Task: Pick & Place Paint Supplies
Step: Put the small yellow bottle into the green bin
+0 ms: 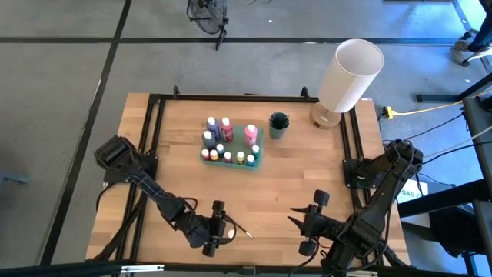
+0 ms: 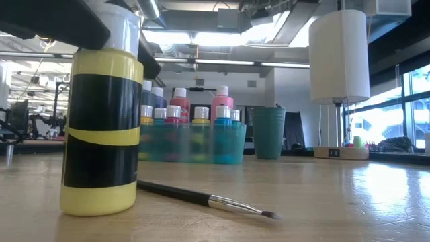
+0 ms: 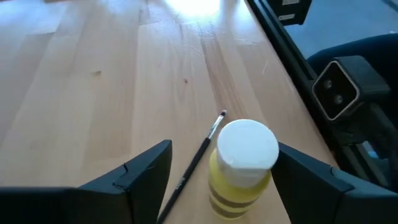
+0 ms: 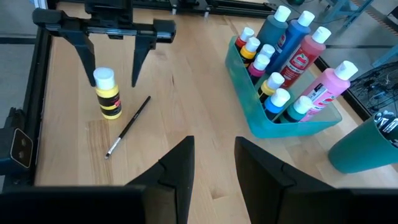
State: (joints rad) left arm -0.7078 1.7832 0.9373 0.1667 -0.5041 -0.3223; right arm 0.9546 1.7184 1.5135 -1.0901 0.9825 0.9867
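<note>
Standing upright on the wooden surface [image 1: 307,185], at about 7 o'clock in the overhead view and well apart from the teal tray [image 1: 257,146] of bottles near 12: a small yellow paint bottle [image 1: 225,229] with a white cap and a black-banded label. Just beside it, lying flat: a thin dark-handled brush [image 1: 240,228], bristles pointing away from the bottle. Straddling the bottle: the left gripper [image 1: 216,228], fingers [image 3: 140,171] spread wide to either side of the cap, with a clear gap on one side only, nothing grasped. Parked near 5 o'clock, over bare wood: the right gripper [image 1: 311,223], fingers [image 4: 177,165] partly parted and empty.

Likely light, rigid plastic, smooth-walled and somewhat slippery, tall enough for its base to tip under a sideways nudge. Best taken on the body just below the cap, squarely and level, with moderate squeeze. Brush close enough to be dragged along or pinned by a low finger.
</note>
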